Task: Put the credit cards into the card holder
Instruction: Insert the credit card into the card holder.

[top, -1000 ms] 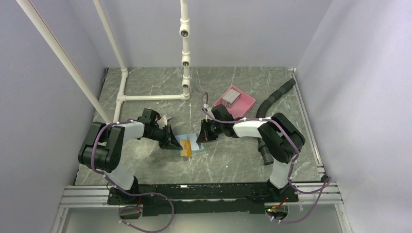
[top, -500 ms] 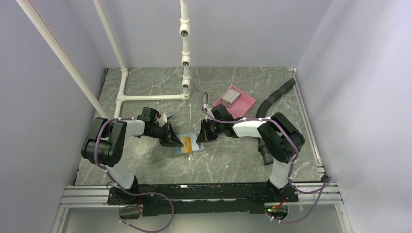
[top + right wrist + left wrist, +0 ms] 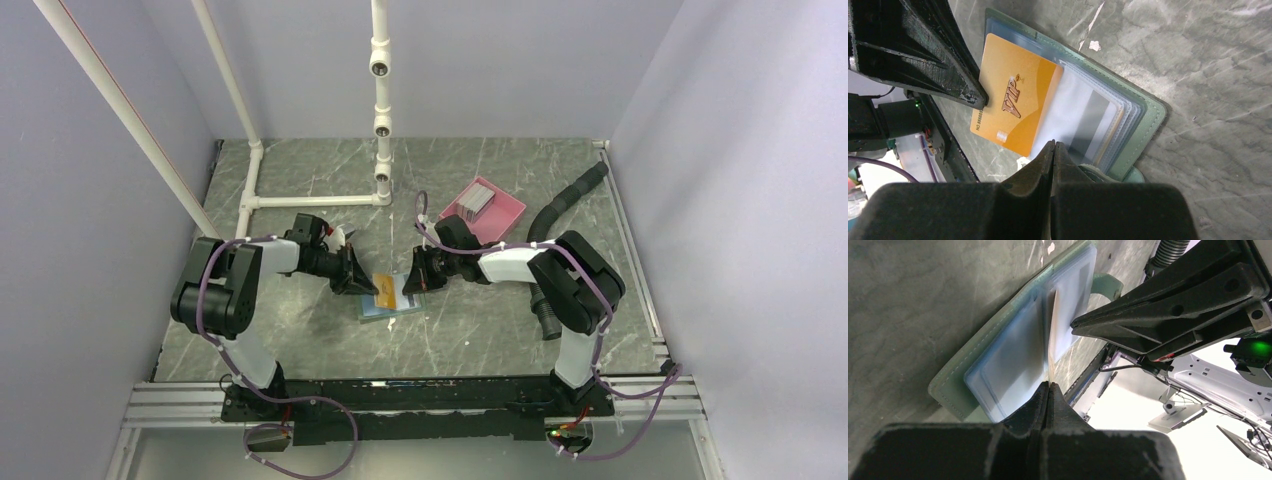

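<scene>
– Table first: what lies around your arms?

– Grey-green marbled table [image 3: 470, 330], under both of them. Well beyond my left gripper [image 3: 1049, 386] stands a white pipe frame [image 3: 310, 201]. A black ribbed hose [image 3: 570, 195] curves away beyond my right gripper [image 3: 1054, 147], off to its outer side.

– And the pink thing?

– That is a pink tray [image 3: 500, 217], also beyond my right gripper and well apart from it. A small stack of grey cards [image 3: 479, 197] lies in it.

– Where is the card holder?

– The card holder [image 3: 1143, 117] lies flat on the table, folded open, right between my two grippers. Its clear, light blue sleeves face up, and the green cover shows round their edge.

– What are your grippers doing?

– My left one is pressed together on the orange card [image 3: 1015, 105], pinching it by the edge nearest that gripper. The card lies over the sleeves with its "VIP" print up, and its other edge points toward my right gripper. I cannot tell whether that edge sits inside a pocket.

– And the right one?

– Its fingers are pressed together with nothing between them. The tip is down at the clear sleeves, just beside the orange card. I cannot tell whether it bears on them.
</scene>
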Controlling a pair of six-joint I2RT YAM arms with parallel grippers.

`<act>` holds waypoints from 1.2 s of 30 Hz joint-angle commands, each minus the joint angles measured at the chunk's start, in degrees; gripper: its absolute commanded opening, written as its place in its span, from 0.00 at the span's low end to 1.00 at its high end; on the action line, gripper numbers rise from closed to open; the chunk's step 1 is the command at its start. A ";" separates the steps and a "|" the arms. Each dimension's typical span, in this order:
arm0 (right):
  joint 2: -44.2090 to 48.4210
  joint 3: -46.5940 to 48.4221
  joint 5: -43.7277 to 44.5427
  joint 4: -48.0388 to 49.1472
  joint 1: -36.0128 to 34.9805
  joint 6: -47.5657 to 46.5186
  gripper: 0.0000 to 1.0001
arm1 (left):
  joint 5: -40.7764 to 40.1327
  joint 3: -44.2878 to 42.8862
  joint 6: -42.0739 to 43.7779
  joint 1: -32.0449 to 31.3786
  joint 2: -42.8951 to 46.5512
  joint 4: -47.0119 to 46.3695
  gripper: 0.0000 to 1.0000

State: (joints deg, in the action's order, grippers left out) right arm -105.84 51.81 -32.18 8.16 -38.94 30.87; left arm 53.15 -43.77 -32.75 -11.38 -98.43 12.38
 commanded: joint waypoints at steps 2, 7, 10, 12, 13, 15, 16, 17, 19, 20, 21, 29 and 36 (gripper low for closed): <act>-2.83 -0.35 3.04 -3.09 -0.08 -2.31 0.00 | -1.35 -1.98 1.74 0.04 -1.20 0.77 0.00; -2.97 -0.30 2.99 -3.18 -0.04 -1.92 0.00 | -0.73 -0.91 0.26 -0.58 -1.67 -1.86 0.00; -2.45 0.40 3.28 -4.76 0.02 -1.06 0.00 | -0.72 0.45 -0.91 -0.96 -1.21 -3.80 0.00; -1.28 0.93 3.81 -6.37 0.20 -0.09 0.00 | -0.68 1.21 -1.61 -1.30 -1.08 -4.71 0.00; -0.36 1.31 4.61 -7.53 0.37 0.25 0.00 | -0.72 1.56 -1.88 -1.48 -1.00 -5.04 0.00; 1.66 1.99 6.14 -10.55 0.84 0.08 0.05 | -1.02 2.49 -2.57 -1.62 -0.69 -6.08 0.00; 2.51 2.68 7.37 -12.60 1.04 -0.45 0.12 | -1.09 2.76 -2.73 -1.63 -0.63 -6.40 0.00; 3.05 3.47 8.42 -14.78 1.19 -1.14 0.16 | -1.11 2.93 -2.87 -1.69 -0.69 -6.67 0.00; 3.75 4.47 10.03 -17.92 1.24 -2.41 0.22 | -1.11 3.28 -3.23 -1.72 -0.79 -7.44 0.00; 3.91 4.53 10.34 -18.59 1.23 -2.82 0.23 | -1.19 3.33 -3.32 -1.72 -0.92 -7.68 0.00; 3.87 4.41 10.38 -18.84 1.23 -3.13 0.24 | -1.13 3.30 -3.41 -1.76 -1.06 -7.90 0.00; 1.53 2.77 8.37 -16.32 1.23 -3.21 0.24 | -1.94 3.76 -6.66 -4.09 -1.93 -11.89 0.00; -1.69 0.92 2.62 -9.28 1.22 0.72 0.00 | -7.22 2.65 -10.42 -8.59 -2.97 -16.20 0.00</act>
State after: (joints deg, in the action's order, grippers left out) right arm -104.03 54.78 -26.94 -4.93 -36.82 30.02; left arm 49.74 -40.49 -40.40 -17.17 -100.20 0.12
